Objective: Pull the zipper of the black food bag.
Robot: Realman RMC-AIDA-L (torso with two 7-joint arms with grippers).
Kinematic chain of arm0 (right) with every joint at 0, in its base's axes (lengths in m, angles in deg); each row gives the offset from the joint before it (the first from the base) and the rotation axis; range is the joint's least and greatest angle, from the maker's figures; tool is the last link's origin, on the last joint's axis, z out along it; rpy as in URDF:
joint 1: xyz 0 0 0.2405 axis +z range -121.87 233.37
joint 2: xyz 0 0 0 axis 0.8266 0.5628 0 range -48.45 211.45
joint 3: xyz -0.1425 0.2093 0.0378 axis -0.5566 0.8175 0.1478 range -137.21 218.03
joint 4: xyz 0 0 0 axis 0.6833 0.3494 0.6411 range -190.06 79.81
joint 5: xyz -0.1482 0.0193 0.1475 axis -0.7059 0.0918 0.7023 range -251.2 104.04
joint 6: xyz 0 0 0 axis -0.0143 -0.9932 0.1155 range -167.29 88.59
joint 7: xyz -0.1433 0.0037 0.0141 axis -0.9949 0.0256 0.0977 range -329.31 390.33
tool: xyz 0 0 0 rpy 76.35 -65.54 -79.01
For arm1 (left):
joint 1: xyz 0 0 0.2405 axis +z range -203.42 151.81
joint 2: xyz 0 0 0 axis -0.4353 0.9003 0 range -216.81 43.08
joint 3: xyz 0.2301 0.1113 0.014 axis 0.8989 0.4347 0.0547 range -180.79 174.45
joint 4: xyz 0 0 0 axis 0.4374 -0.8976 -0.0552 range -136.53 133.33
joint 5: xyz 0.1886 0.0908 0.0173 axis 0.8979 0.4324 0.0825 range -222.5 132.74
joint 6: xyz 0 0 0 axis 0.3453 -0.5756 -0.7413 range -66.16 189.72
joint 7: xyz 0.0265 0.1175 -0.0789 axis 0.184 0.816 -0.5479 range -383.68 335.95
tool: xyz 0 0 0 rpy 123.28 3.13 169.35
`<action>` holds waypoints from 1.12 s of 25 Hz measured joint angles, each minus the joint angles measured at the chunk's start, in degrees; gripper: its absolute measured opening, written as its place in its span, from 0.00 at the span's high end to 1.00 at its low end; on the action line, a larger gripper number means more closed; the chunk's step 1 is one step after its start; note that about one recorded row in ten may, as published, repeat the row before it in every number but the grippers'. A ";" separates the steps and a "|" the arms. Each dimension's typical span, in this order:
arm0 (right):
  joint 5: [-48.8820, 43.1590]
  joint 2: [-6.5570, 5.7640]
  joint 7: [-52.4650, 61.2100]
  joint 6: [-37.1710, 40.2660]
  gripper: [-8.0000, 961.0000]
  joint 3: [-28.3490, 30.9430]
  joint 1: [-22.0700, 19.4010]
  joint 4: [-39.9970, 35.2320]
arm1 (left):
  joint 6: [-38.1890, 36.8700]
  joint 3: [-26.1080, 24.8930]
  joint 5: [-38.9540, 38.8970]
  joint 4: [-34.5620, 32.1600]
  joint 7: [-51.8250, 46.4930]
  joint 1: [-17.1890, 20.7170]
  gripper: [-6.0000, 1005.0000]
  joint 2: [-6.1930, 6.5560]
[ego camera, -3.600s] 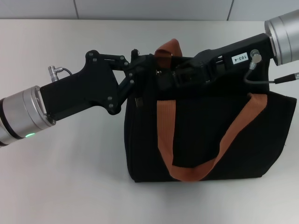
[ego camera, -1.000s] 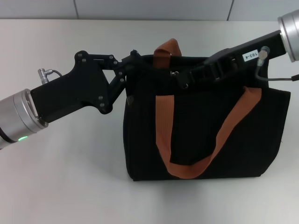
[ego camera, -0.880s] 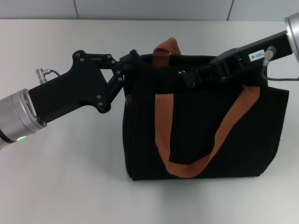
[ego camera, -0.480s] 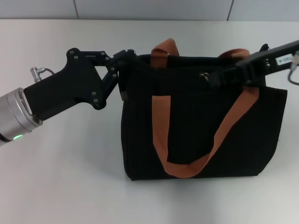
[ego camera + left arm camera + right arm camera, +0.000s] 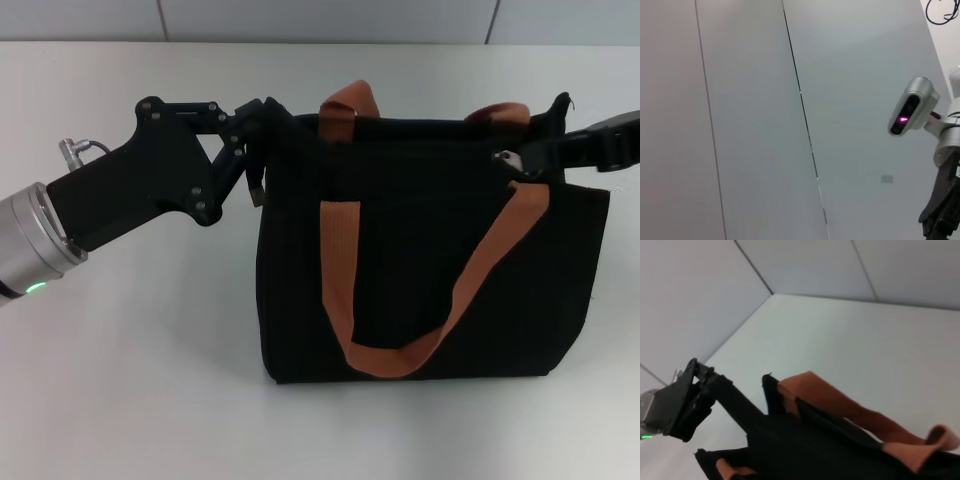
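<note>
The black food bag [image 5: 410,230] stands upright on the white table, with one orange-brown handle [image 5: 338,270] hanging down its front. My left gripper [image 5: 263,138] is shut on the bag's top left corner. My right gripper [image 5: 522,160] is at the right end of the bag's top, shut on the small silver zipper [image 5: 504,157]. The right wrist view shows the bag's top [image 5: 805,440], its handles [image 5: 835,402] and the left gripper [image 5: 714,384] at the far corner. The left wrist view shows no bag.
The white table [image 5: 130,380] stretches bare to the left of and in front of the bag. A grey panelled wall [image 5: 330,18] runs along the table's back edge. The left wrist view shows the wall and the right arm's wrist camera [image 5: 910,106].
My right gripper has slid from the middle of the bag's top to its right end, taking the zipper along. The left gripper has kept hold of the left corner.
</note>
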 joint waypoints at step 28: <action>25.96 -7.32 -26.83 15.78 0.69 10.17 0.40 34.90 | 2.49 -0.70 0.24 -0.37 -5.09 0.00 0.91 0.00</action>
